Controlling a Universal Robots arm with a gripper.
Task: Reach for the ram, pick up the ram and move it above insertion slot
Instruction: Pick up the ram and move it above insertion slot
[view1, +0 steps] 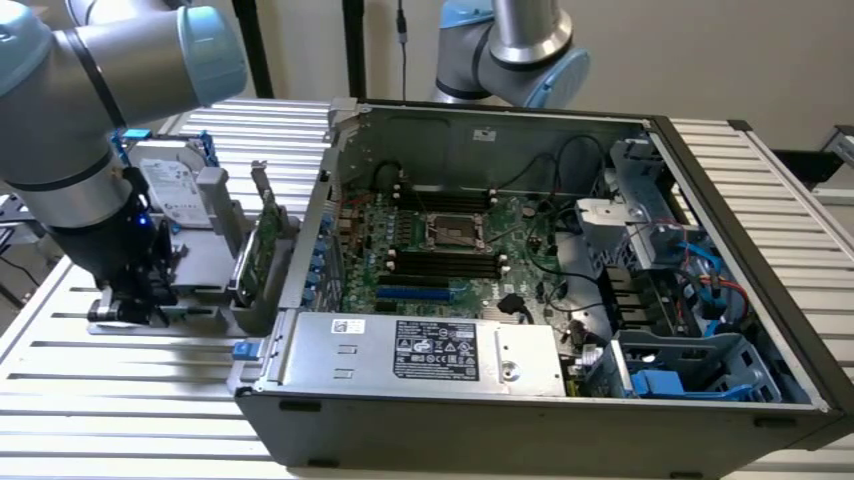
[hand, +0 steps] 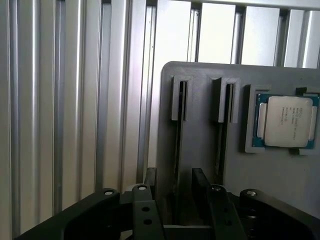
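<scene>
So the gripper (hand: 175, 177) is down over the gray holder block (hand: 200, 80) on the railed table (view1: 134, 385), off to the exterior view's left of the open PC case (view1: 534, 420). The claw is spread, one finger (hand: 150, 180) on each side of the groove farther from the CPU (hand: 286, 121). The ram (hand: 181, 125) stands edge-on in that groove (thin dark strip, I think, hard to be sure from this angle), with nothing clamped on it. The memory slots (view1: 447, 265) on the motherboard are well apart from here. For the grab, I'd centre the stick between the fingers, keep the wrist square to the groove and squeeze on the flat faces. Otherwise it'll probably cock sideways.
</scene>
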